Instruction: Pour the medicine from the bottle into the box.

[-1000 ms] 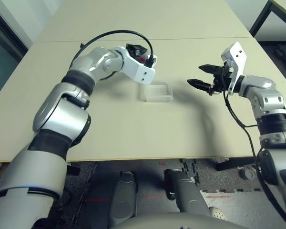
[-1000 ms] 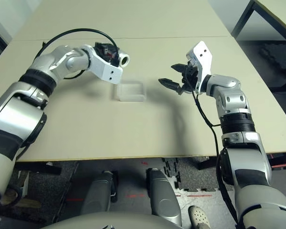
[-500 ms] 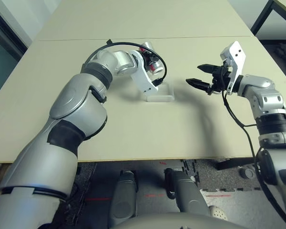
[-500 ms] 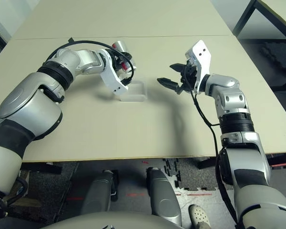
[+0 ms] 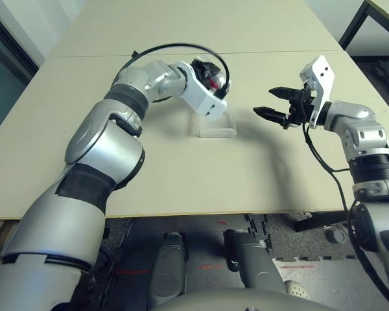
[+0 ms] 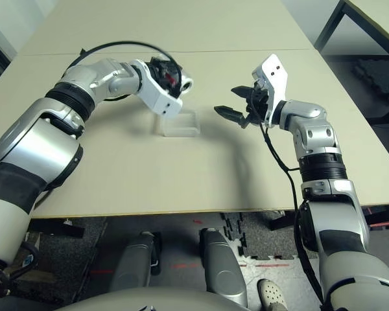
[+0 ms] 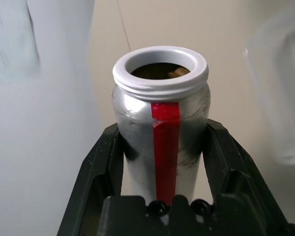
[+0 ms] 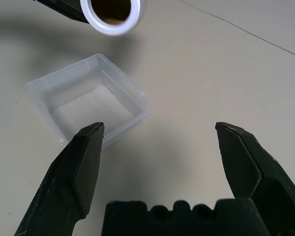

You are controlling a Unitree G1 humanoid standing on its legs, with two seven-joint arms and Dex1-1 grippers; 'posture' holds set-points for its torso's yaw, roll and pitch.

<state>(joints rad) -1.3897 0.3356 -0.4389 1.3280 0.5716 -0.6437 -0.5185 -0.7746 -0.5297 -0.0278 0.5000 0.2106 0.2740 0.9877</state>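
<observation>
My left gripper [image 5: 211, 76] is shut on the bottle [image 7: 160, 123], a silver cylinder with a red strip and an open white-rimmed mouth [image 6: 185, 83]. The bottle lies tipped on its side, just above the far edge of the box [image 5: 217, 126], with its mouth facing my right arm. Brownish medicine [image 7: 173, 73] sits inside the mouth. The box [image 8: 91, 101] is clear, shallow and square, rests on the table, and its floor looks bare. My right gripper [image 5: 272, 105] hovers to the right of the box, open, its fingers [image 8: 86, 162] pointing at it with nothing between them.
The beige table [image 5: 181, 181] has a seam [image 5: 279, 52] running across behind the arms. A black cable [image 5: 162, 48] loops over my left wrist. A dark table leg [image 5: 353, 26] stands beyond the far right corner.
My left arm has moved the bottle only a little near the far edge of the box, and the mouth still faces sideways. The right arm has stayed still.
</observation>
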